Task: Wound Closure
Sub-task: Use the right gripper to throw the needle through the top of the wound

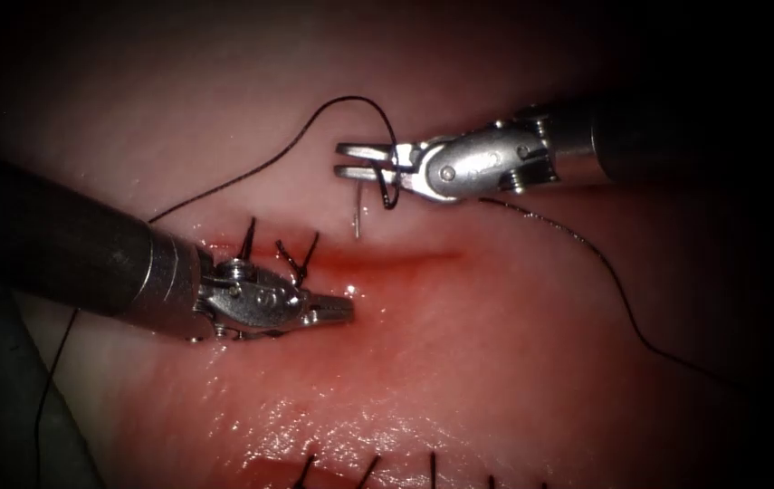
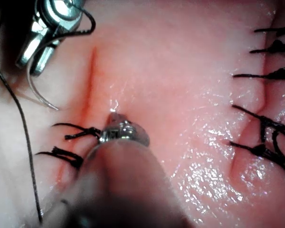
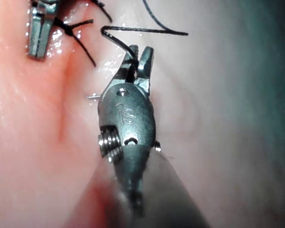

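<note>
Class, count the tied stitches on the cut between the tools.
2 stitches, at the cut's left end beside the left tool, which holds nothing; the right tool holds the needle near its tail, clear of tissue.

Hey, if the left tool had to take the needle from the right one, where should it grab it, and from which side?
Probably mid-curve. The right tool grips the needle near its thread end; the body hangs free above the tissue, tip toward the cut. The left tool, empty, could come up from below-left, across the curve.

Left end effector (image 1: 337, 310) closed, empty; right end effector (image 1: 350, 159) clamped
</note>
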Controlling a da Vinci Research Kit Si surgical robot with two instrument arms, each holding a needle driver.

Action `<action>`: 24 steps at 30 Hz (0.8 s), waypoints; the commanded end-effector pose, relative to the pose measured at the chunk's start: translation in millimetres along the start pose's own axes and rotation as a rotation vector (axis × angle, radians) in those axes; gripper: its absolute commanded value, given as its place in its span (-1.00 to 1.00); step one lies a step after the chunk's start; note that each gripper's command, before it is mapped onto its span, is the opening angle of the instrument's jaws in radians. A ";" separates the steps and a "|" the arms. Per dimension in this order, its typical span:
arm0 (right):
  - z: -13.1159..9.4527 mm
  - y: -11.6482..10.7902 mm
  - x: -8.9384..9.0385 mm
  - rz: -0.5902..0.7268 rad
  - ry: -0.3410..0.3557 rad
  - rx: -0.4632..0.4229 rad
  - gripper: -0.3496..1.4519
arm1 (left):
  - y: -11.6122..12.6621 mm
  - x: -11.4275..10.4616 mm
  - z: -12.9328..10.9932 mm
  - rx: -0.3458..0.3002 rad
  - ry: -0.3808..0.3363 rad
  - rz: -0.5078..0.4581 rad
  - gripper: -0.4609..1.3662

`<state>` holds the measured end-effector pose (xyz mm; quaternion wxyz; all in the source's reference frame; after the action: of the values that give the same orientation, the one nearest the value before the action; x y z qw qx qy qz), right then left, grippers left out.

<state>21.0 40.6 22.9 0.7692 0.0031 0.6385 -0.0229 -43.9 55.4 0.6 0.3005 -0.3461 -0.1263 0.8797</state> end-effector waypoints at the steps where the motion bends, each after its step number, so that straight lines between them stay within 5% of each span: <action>1: 0.0 -0.2 -0.1 0.013 -0.007 0.012 -1.00 | 0.0 0.0 0.0 -0.009 0.000 0.000 -0.88; 12: -0.1 -2.2 -2.4 0.120 -0.031 0.039 -1.00 | 0.0 0.0 0.0 -0.009 0.000 0.000 -0.88; 24: 0.0 -2.4 -2.9 0.204 -0.043 0.052 -1.00 | 0.0 0.4 0.5 -0.005 0.000 -0.003 -0.88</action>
<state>20.4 38.2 26.0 0.7808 0.0883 0.6172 0.0400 -44.5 55.7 0.7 0.3023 -0.3461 -0.1259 0.8792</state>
